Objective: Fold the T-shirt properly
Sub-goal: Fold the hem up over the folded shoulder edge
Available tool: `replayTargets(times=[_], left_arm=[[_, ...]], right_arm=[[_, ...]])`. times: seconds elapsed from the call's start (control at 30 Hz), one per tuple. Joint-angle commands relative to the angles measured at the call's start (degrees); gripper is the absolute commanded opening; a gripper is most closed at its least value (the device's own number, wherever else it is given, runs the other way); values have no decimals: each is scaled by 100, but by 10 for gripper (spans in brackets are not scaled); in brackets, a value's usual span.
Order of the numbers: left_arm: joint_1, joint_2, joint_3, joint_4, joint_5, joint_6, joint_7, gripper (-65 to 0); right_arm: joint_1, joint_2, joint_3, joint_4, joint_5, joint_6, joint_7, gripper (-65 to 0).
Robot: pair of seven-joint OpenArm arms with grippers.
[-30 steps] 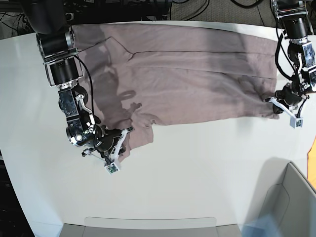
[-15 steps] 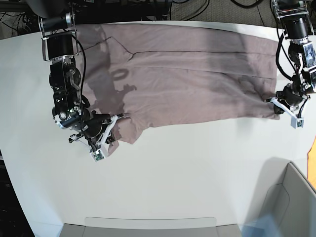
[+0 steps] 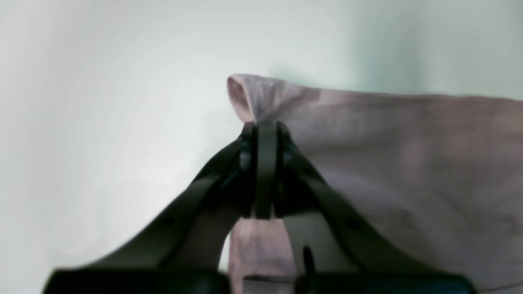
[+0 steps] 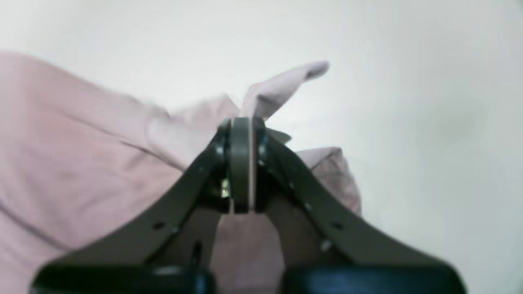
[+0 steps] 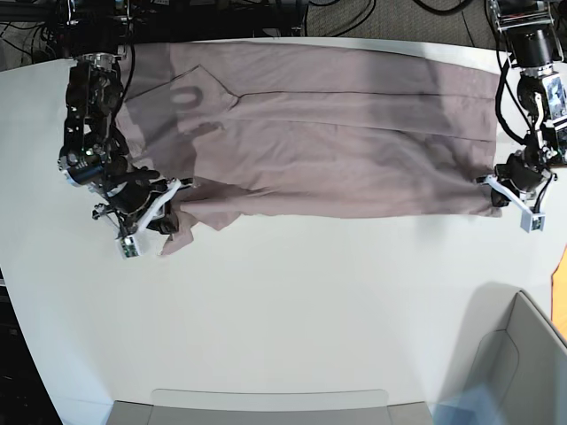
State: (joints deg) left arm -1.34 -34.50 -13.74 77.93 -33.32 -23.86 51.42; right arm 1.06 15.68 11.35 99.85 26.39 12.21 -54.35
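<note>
One T-shirt (image 5: pixel 337 133), one table (image 5: pixel 310 301), two arms.

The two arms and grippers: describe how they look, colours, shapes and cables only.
Both arms are black, built of chunky cylindrical joints, with black cables looped along them. The right gripper and the left gripper carry white brackets seen from the base view; the wrist views show dark, flat tapering fingers with small holes.

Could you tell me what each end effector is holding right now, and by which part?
Both hold the T-shirt. The left end effector pinches a corner of one end; the right end effector pinches a bunched fold of its edge at the opposite end.
</note>
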Motion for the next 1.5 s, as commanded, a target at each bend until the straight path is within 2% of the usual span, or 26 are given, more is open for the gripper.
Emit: replayTargets(times=[0.0,0.07,0.17,0.37,0.47,0.7,0.87,1.3,1.47], left_arm=[[-55,-159,-55,211,-57,-10,32,-650],[-2,-159,-72,299,-57,-10,208,-650],[25,-159,-72,378,-57,-10,322,-650],[403,-159,-81,396,-57,-10,322,-650],[596,-159,-81,528,-57,-10,322,-650],[1150,-159,-213,1055,-48,-10,331,-650],[1554,-124,-653,1293,-48,-10,331,-650],[1985,-150,-679,1398,-57,-10,339,-650],[2337,-150,-688,1706,-57,-10,339,-650]], right_arm=[[83,150,179,138,231,6,-38,-650],[39,247,319,199,486,6,-240,-650],[-154,361,355,358,521,6,-328,-650],[-655,379,381,832,548,6,-337,-650],[-919,379,627,1087,565,6,-354,-650],[-1403,379,926,1685,565,14,-943,-650],[-1746,379,926,1817,565,14,-952,-650],[-2299,388,935,1843,565,14,-952,-650],[-2642,546,935,1852,565,14,-952,-650]])
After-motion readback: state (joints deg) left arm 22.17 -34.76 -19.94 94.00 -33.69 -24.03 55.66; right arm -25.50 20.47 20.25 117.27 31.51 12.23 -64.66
